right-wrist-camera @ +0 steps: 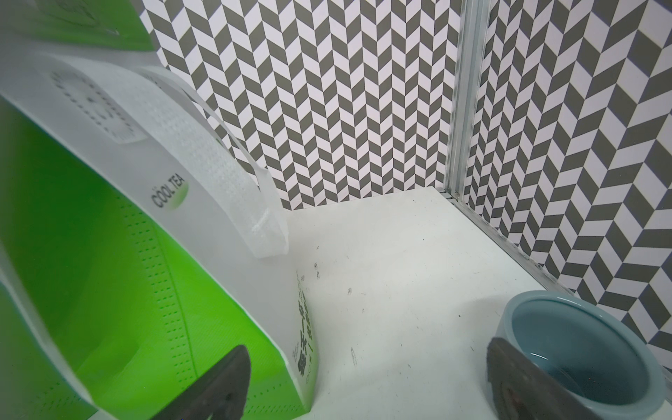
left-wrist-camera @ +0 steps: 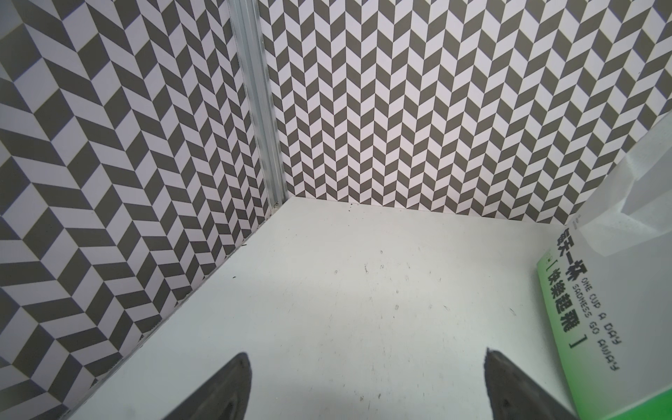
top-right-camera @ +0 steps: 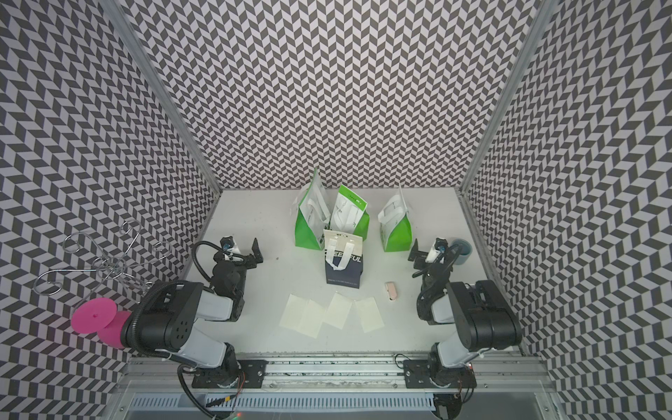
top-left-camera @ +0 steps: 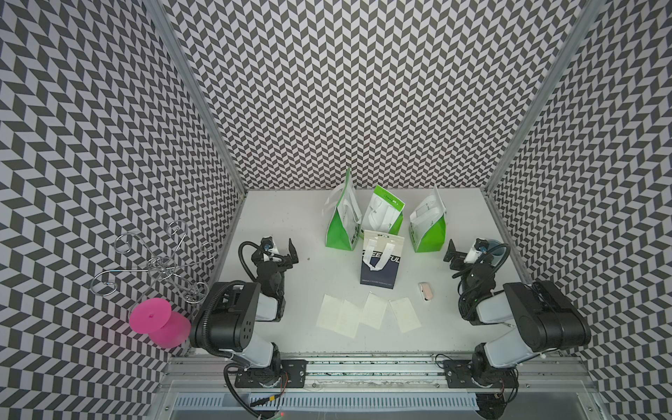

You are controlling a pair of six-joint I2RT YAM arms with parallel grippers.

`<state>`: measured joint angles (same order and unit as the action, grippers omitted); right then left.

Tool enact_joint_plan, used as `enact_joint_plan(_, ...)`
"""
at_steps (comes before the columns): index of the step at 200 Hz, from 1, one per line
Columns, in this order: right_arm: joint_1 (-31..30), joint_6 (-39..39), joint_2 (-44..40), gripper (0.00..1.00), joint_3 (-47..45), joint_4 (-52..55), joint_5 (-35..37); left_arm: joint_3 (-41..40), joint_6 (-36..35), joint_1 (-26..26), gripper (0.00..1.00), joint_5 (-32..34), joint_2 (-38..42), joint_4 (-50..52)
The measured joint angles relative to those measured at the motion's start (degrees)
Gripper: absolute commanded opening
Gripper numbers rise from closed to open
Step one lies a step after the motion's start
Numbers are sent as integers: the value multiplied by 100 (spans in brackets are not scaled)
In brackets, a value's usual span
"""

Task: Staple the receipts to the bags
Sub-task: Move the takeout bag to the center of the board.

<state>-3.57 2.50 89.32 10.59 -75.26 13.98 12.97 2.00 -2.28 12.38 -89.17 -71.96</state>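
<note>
Left gripper (left-wrist-camera: 365,358) and right gripper (right-wrist-camera: 366,347) both wide open, empty. Receipts (top-left-camera: 372,309) lie flat at 6 o'clock of navy bag (top-left-camera: 380,265); green bags (top-left-camera: 340,232) at 12. Thin, floppy, likely slide-prone: pinch an exposed edge.

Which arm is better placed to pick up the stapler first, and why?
Right, probably. The pinkish stapler lies close to the right arm, whose jaws are open and empty; the left arm sits farther off, across the receipts.
</note>
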Motion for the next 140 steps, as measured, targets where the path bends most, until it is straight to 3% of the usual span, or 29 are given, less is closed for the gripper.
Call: enact_joint_plan(140,-13,11,-192,100,-11,151,133,-22,15,-11,100,72,125,13)
